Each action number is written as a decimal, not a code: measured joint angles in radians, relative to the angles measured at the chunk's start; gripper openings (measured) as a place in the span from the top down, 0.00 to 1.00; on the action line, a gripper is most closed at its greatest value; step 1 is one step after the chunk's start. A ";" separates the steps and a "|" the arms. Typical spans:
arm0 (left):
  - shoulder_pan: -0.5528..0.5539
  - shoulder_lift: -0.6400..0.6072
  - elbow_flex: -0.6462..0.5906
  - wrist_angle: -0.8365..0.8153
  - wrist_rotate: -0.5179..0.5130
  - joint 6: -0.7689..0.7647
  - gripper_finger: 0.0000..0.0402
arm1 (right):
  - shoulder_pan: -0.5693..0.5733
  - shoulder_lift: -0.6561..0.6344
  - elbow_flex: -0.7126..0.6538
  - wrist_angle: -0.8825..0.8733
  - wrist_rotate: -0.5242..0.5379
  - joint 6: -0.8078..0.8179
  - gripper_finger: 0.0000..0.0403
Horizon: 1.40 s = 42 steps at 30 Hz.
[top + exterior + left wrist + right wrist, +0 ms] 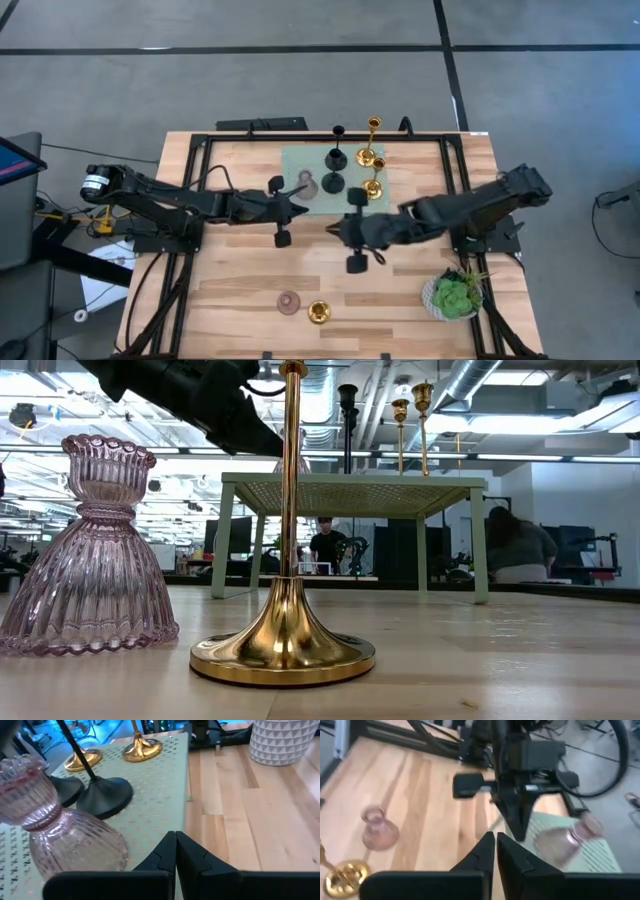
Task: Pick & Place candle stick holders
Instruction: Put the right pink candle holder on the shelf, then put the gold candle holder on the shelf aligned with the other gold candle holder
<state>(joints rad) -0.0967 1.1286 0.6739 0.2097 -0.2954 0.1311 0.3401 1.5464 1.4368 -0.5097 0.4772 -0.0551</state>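
A low green stand (315, 165) holds two black holders (337, 157) (333, 182), two gold holders (371, 152) (375, 187) and one pink glass holder (306, 184), each standing on its base. A second pink holder (289, 303) and a third gold holder (319, 312) stand on the wood near the front edge, and fill the low view (90, 550) (285, 645). My left gripper (303, 210) is shut and empty at the stand's near edge, beside the pink holder (65, 835). My right gripper (329, 228) is shut and empty, facing the left gripper (517, 822) but apart from it and higher.
A green plant in a white pot (455, 296) stands at the near right, and it also shows in the left wrist view (285, 740). The stand is raised on four legs (222, 540). Black frame rails run along the table's left and right sides (185, 240). People show in the room behind.
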 joint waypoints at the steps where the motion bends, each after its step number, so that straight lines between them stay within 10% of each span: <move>1: 0.006 0.000 0.000 0.002 0.005 0.012 0.99 | 0.012 -0.020 -0.021 -0.004 0.020 0.000 0.99; 21: 0.240 0.000 -0.001 0.077 0.088 0.029 0.99 | 0.200 -0.340 -0.622 0.407 0.265 0.193 1.00; 42: 0.412 0.129 -0.001 0.218 0.325 -0.006 0.99 | 0.264 -0.330 -0.690 0.493 0.368 0.240 1.00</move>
<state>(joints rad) 0.3153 1.2580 0.6727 0.4273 0.0294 0.1256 0.6043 1.2160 0.7467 -0.0166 0.8455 0.1848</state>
